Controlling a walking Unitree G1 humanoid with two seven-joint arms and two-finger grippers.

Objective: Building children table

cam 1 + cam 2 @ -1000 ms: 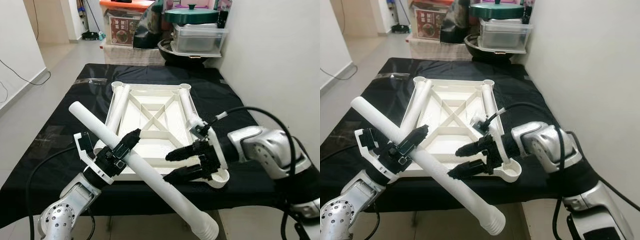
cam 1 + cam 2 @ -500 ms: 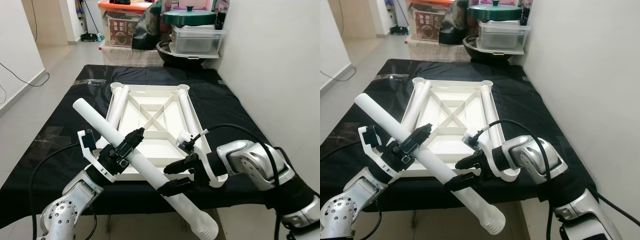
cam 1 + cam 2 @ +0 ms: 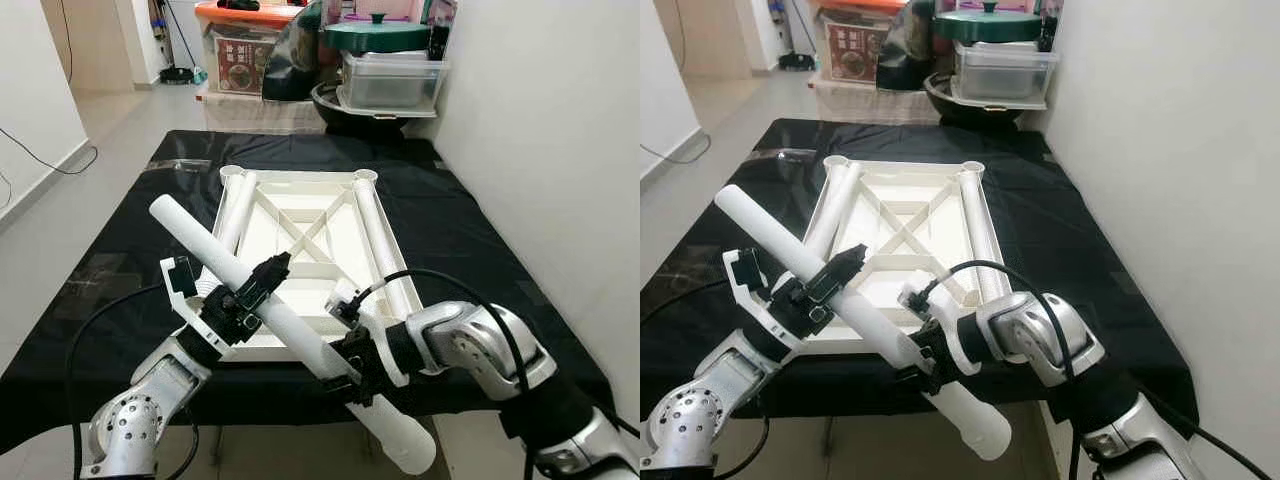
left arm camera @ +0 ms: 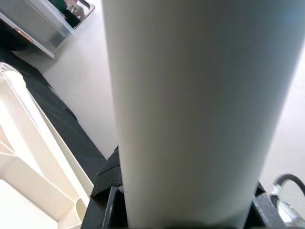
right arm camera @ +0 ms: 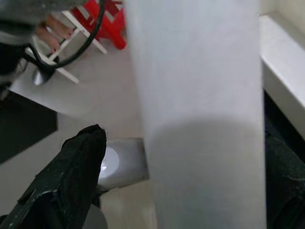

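Both arms reach forward over the near edge of the black-draped table [image 3: 470, 215]. The left gripper [image 3: 262, 284] grasps the white table leg [image 3: 200, 250] near mid-length. The right gripper [image 3: 345, 370], wrist bent inward toward 9 o'clock, has its open fingers around the same leg nearer its lower end. The leg runs diagonally from 10 o'clock to 4 o'clock, crossing the near edge of the upturned white tabletop [image 3: 300, 215], which lies on the table.

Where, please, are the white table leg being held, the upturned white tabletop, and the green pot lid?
white table leg [image 3: 205, 247], left eye view, on its bare upper shaft.
upturned white tabletop [image 3: 302, 179], left eye view, on its far rim.
green pot lid [image 3: 378, 32], left eye view, on its dome.
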